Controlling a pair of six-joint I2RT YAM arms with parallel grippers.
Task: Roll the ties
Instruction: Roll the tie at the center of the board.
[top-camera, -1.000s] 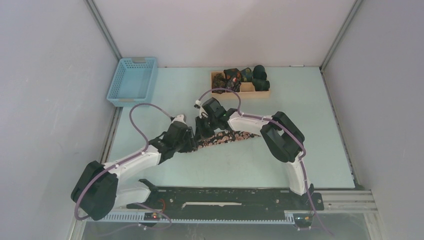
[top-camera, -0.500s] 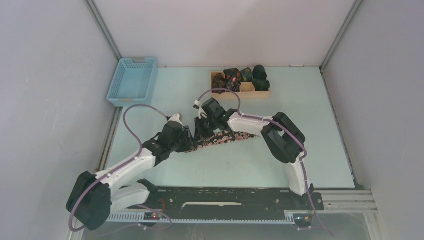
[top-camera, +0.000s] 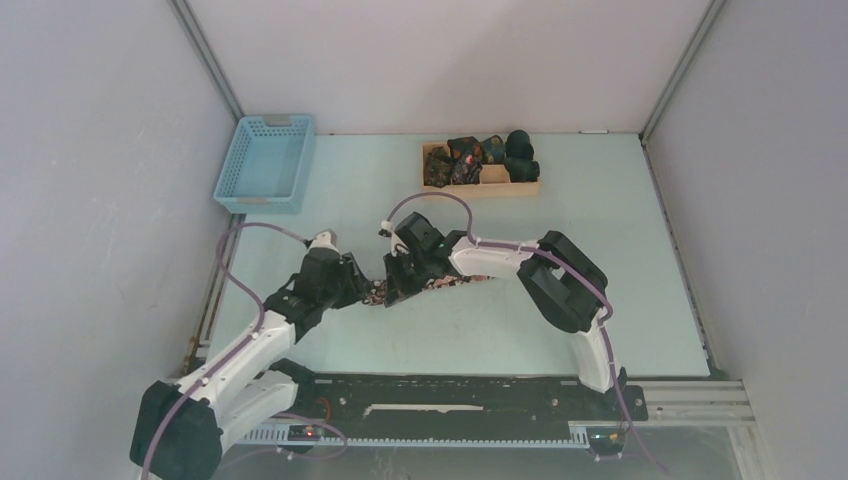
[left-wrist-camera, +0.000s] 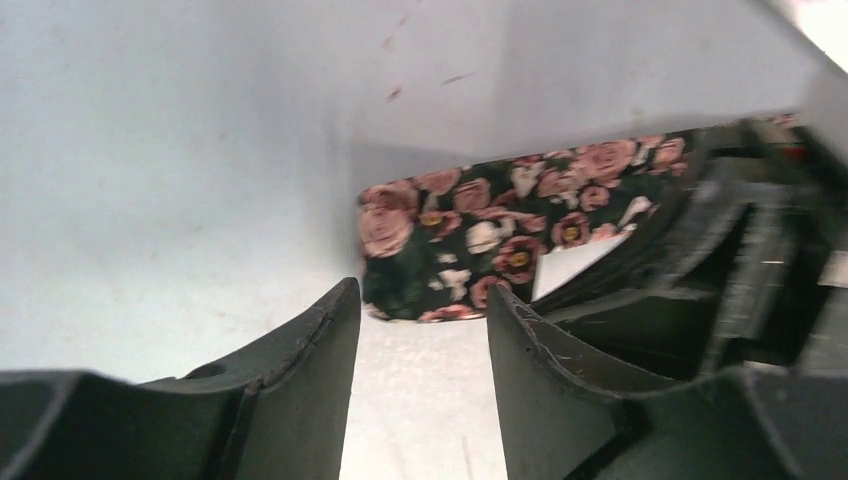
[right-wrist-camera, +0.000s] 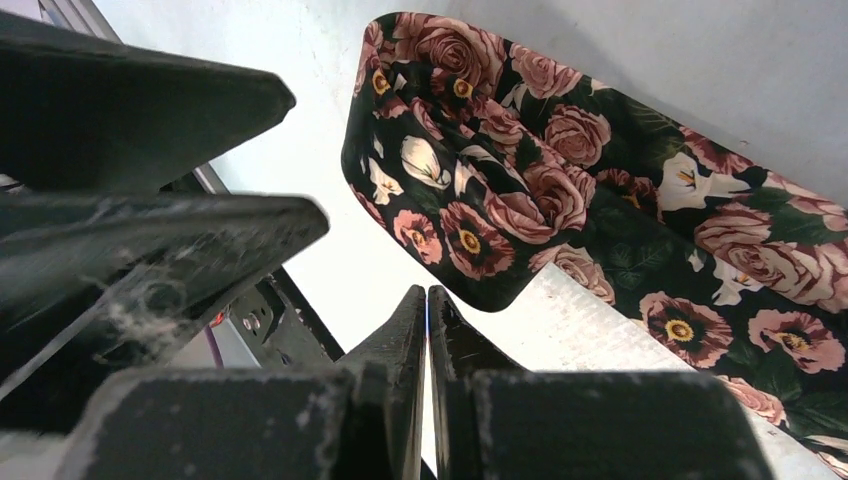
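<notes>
Barely started tbh: the flowery tie (right-wrist-camera: 520, 200) lay mostly flat on the table (top-camera: 480, 335), just its end curled over right ahead of the closed-up, empty right jaws and the gaping left jaws.

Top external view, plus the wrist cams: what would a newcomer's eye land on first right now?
The rose-patterned tie stands out first, lying on the pale table mid-scene. Its near end sits just ahead of the open left end effector and the shut, empty right end effector. Next come the wooden tray of dark rolled ties at the far edge, and the blue basket at far left.
</notes>
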